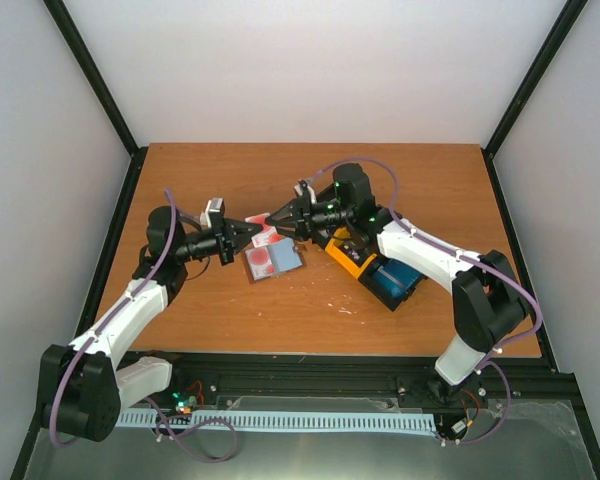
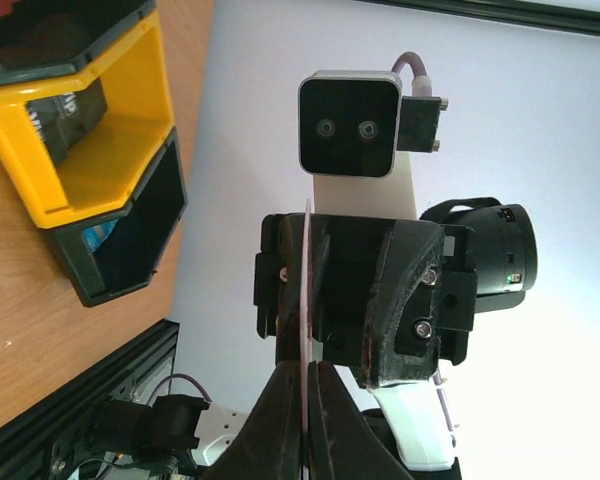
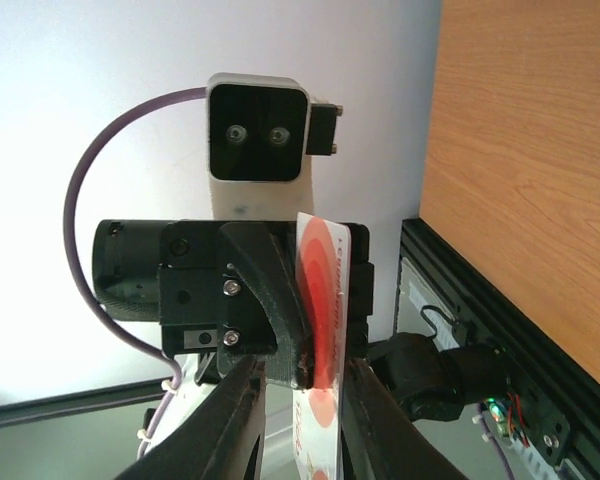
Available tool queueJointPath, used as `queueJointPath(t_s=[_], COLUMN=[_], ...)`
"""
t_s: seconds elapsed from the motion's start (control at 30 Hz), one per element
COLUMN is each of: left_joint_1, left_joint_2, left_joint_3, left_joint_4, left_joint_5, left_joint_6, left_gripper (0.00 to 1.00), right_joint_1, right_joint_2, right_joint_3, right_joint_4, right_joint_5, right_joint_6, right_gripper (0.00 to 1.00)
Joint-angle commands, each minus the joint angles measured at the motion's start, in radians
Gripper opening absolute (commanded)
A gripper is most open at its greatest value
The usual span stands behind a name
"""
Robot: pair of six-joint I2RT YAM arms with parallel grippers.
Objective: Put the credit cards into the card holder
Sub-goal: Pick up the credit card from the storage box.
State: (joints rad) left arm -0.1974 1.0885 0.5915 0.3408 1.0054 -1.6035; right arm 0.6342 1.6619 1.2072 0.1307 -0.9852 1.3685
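My left gripper [image 1: 258, 232] pinches a red-and-white credit card [image 1: 266, 238] high above the table; my right gripper [image 1: 279, 225] straddles that card, fingers parted, not clamping

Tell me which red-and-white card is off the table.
The card in the left claw, raised between the arms; the other cards lie flat on the open card holder.

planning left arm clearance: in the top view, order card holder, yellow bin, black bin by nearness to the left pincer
1. card holder, on the table just by the left pincer
2. yellow bin, farther right
3. black bin, farthest right
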Motion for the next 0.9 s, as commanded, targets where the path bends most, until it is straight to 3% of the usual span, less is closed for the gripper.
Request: queueJointPath(t_s=[0.0, 0.3, 0.67, 0.77, 0.87], left_joint_1=[0.000, 0.000, 0.000, 0.000, 0.000], left_joint_2=[-0.013, -0.003, 0.039, 0.039, 0.043], left_joint_3=[0.068, 0.152, 0.279, 0.319, 0.356], left_joint_4=[0.034, 0.086, 0.091, 0.004, -0.134], left_joint_5=[0.050, 0.142, 0.277, 0.286, 0.274], left_joint_6=[0.001, -0.027, 0.195, 0.323, 0.475], left_gripper=[0.01, 0.01, 0.01, 0.01, 0.01], right_joint_1=[-0.021, -0.027, -0.012, -0.010, -0.010], right_joint_2=[-0.069, -0.125, -0.135, -0.139, -0.144], right_joint_3=[0.018, -0.019, 0.014, 0.024, 0.029], right_joint_4=[0.135, 0.341, 0.185, 0.170, 0.182], right_joint_5=[-0.013, -0.053, -0.076, -0.081, -0.093], right_joint_6=[-0.036, 0.000, -0.153, -0.198, -0.245], right_gripper=[0.22, 0.16, 0.10, 0.12, 0.03])
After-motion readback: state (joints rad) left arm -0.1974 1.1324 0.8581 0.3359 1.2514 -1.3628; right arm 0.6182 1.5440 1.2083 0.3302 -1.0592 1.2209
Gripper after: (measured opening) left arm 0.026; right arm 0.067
